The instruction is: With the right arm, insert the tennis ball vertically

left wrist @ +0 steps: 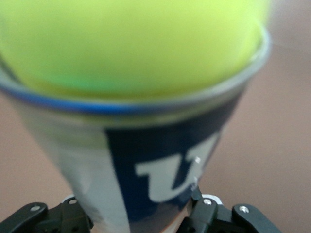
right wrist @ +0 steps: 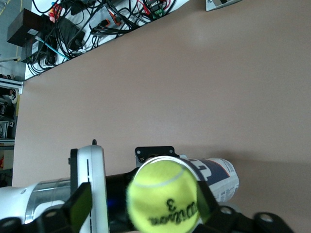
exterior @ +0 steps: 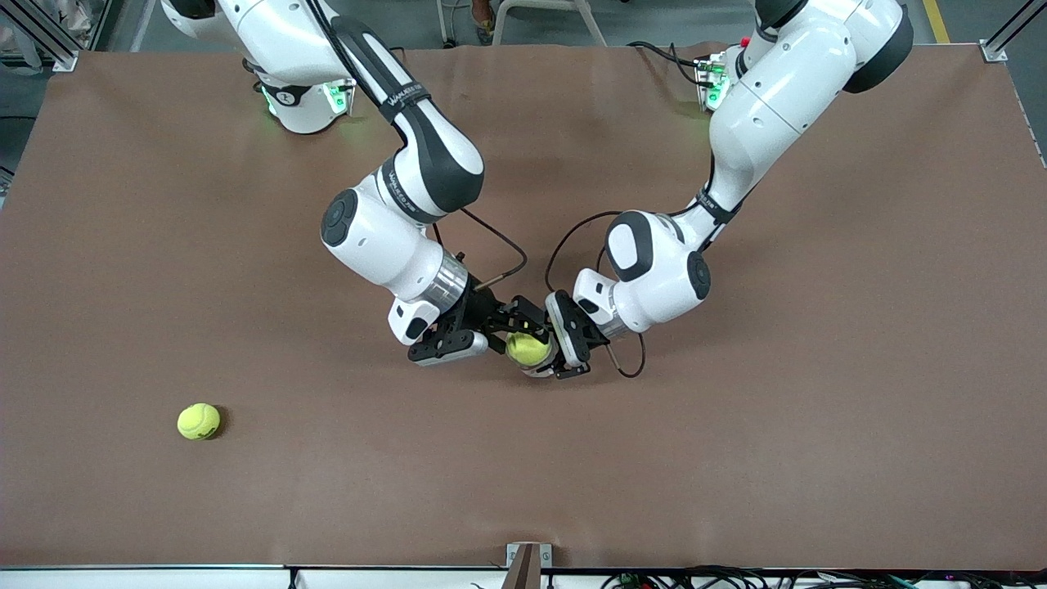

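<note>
- The ball point(exterior: 527, 349) is yellow-green felt with black lettering and a "3"; it sits in the mouth of a clear can point(left wrist: 146, 160) with a blue label, over the table's middle.
- The left gripper point(exterior: 564, 348) pinches the can.
- The right gripper point(exterior: 501, 331) is at the ball; its fingers are apart.
- A second ball point(exterior: 198, 421) lies near the front edge, toward the right arm's end.
- The table point(exterior: 818, 409) is brown; cables crowd a white surface along one edge.

glossy white arms point(exterior: 384, 237) with black joints, looping black cables, green-lit bases.
</note>
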{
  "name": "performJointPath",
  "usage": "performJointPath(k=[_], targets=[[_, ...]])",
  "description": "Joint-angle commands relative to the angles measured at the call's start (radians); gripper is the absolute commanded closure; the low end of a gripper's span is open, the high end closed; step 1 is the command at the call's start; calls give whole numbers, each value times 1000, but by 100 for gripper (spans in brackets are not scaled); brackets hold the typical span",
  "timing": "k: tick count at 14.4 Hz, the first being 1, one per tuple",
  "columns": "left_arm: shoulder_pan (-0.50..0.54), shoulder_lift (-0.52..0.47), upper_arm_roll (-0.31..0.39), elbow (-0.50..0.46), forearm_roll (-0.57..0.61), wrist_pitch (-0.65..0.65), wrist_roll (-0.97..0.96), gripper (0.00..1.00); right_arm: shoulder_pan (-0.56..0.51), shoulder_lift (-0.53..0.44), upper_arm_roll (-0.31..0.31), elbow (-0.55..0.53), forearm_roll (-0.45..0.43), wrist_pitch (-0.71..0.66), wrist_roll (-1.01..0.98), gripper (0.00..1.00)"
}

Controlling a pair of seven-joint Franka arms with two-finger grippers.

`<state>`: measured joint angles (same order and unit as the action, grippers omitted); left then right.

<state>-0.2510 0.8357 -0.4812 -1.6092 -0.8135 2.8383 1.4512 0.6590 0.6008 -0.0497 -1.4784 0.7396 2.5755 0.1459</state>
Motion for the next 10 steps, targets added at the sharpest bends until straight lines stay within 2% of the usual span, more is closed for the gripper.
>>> performJointPath(k=[1, 4, 6, 7, 8, 9, 10], targets=[[-7, 3, -4, 8, -18, 16, 15, 30, 11, 7, -9, 18, 15, 5, 9, 0], [-5, 3, -4, 8, -19, 16, 15, 28, -18, -10, -42, -5, 0, -37, 6, 0], [-4, 3, -4, 8, -18, 16, 17, 27, -59, -41, -138, -22, -11, -180, -8, 0], [-4, 3, -4, 8, -16, 16, 17, 26, -79, -44, -200, -11, -49, -278, -34, 0], [-4, 3, -4, 8, -16, 16, 17, 25, -100, -42, -269, 6, -124, -358, -120, 0], [-4, 3, -4, 8, -13, 16, 17, 25, -139, -42, -303, 10, -175, -400, -234, 0], [-4, 5, -4, 8, -15, 16, 17, 23, -195, -42, -309, 9, -196, -437, -367, 0]])
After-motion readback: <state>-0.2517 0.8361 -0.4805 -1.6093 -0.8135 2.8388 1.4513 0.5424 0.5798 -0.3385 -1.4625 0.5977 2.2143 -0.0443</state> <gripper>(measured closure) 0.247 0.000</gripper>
